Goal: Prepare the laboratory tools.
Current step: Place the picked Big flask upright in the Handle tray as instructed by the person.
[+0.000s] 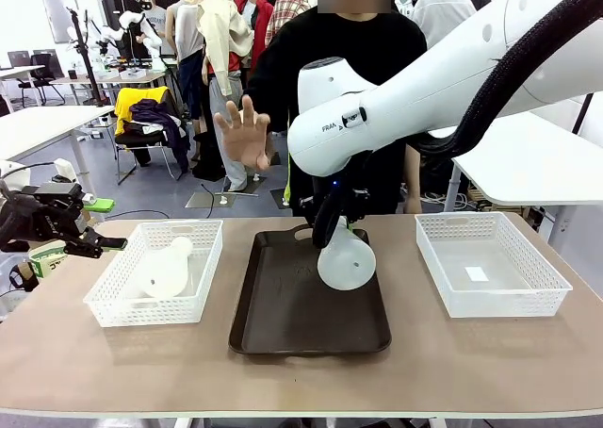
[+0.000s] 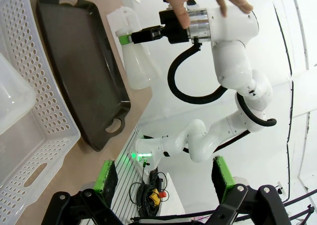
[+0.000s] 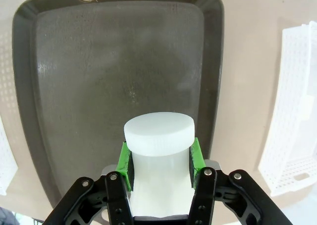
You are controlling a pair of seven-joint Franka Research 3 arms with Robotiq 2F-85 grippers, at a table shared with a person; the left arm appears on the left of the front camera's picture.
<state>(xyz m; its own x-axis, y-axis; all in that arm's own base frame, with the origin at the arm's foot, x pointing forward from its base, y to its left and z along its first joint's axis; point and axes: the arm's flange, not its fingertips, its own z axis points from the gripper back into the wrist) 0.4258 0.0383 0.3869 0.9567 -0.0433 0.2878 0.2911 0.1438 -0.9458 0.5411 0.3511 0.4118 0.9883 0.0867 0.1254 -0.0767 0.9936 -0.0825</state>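
left claw [image 2: 164,178] spread wide, raised (far left) | right claw [image 3: 158,158] clamped, pointing down

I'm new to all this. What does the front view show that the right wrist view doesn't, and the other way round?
The front view adds the person's raised open hand beyond the table, and a second flask lying on its side in the left basket. The right wrist view adds a close look at the green pads clamped on either side of the held flask, on its neck just under the round top. Both share the right gripper gripping that flask at the dark tray.
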